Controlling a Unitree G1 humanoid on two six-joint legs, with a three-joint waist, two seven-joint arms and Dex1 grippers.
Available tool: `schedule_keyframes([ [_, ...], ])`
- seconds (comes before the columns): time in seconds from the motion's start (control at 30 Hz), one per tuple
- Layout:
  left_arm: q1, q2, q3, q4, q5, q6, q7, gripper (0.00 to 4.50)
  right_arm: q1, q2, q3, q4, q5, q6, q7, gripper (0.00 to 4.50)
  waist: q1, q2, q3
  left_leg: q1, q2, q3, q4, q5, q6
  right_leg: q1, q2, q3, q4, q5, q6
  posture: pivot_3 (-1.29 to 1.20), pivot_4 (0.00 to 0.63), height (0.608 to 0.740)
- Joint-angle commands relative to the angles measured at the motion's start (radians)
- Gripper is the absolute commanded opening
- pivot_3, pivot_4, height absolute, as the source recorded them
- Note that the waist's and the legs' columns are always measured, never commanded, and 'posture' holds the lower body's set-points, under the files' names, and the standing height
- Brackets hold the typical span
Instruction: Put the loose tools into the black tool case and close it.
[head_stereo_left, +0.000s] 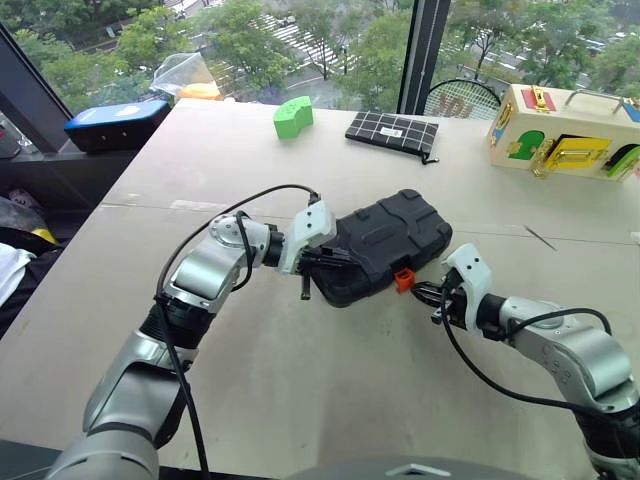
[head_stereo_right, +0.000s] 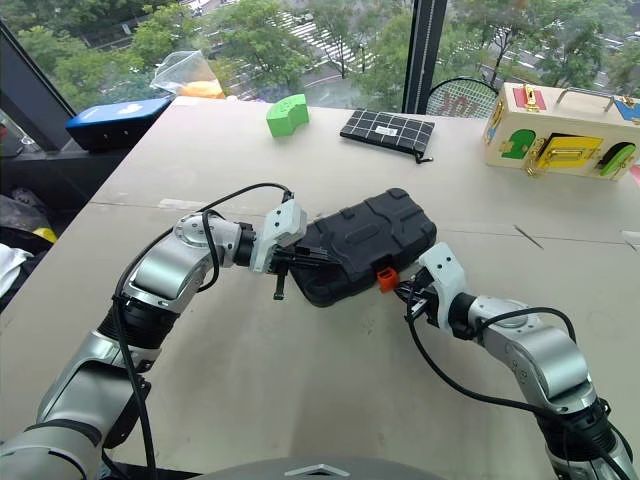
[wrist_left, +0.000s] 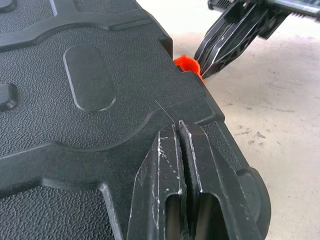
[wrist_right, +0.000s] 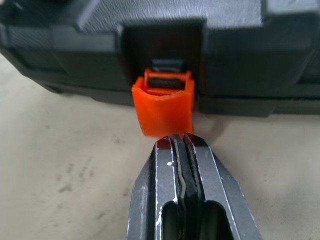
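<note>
The black tool case (head_stereo_left: 385, 240) lies with its lid down at the middle of the table, ribbed shell up. Its small orange latch (wrist_right: 162, 107) sticks out from the near side, tilted away from the case wall. My left gripper (wrist_left: 177, 127) is shut with nothing in it, and its tips rest on the lid at the case's left end. My right gripper (wrist_right: 181, 140) is shut too, holding nothing, tips just in front of the latch (head_stereo_left: 404, 279) and nearly touching it. The loose tools are out of view.
At the back of the table sit a green block (head_stereo_left: 292, 117), a flat black grid-patterned pouch (head_stereo_left: 392, 133) and a wooden latch box (head_stereo_left: 565, 130) at the far right. A blue box (head_stereo_left: 115, 122) sits off the table's left corner.
</note>
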Motion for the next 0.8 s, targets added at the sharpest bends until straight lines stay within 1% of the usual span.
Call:
schedule_keyframes([
  [0.03,0.036,0.014,-0.033,0.033,0.056,0.012,0.005,0.08,-0.038,0.020,0.009,0.022,-0.019,-0.042,0.007,0.00,-0.001,0.000,0.000,0.000,0.000,0.000,0.000,0.000,0.000,0.000,0.000,0.000,0.000,0.000,0.000,0.00,0.150,0.740],
  [0.43,0.049,-0.008,-0.042,0.045,0.075,-0.006,0.032,0.08,-0.075,0.100,0.036,0.080,-0.032,-0.027,-0.009,0.00,-0.002,0.000,0.000,0.000,0.000,0.000,0.001,0.000,0.000,0.000,0.000,0.000,0.000,0.000,0.000,0.00,0.150,0.740],
  [0.57,0.052,-0.017,-0.047,0.052,0.085,-0.011,0.035,0.08,-0.076,0.164,-0.016,0.097,-0.005,-0.008,-0.043,0.00,-0.001,0.000,-0.001,0.000,0.000,0.000,0.001,0.000,0.000,0.000,0.000,0.000,0.000,0.000,0.000,0.00,0.150,0.740],
  [0.8,0.059,-0.020,-0.058,0.049,0.099,-0.017,0.029,0.08,-0.102,0.226,-0.122,0.053,0.064,0.029,-0.077,0.00,-0.002,0.001,0.000,0.000,0.000,0.000,0.001,0.000,0.000,0.000,0.000,0.000,0.001,0.000,0.000,0.00,0.150,0.740],
])
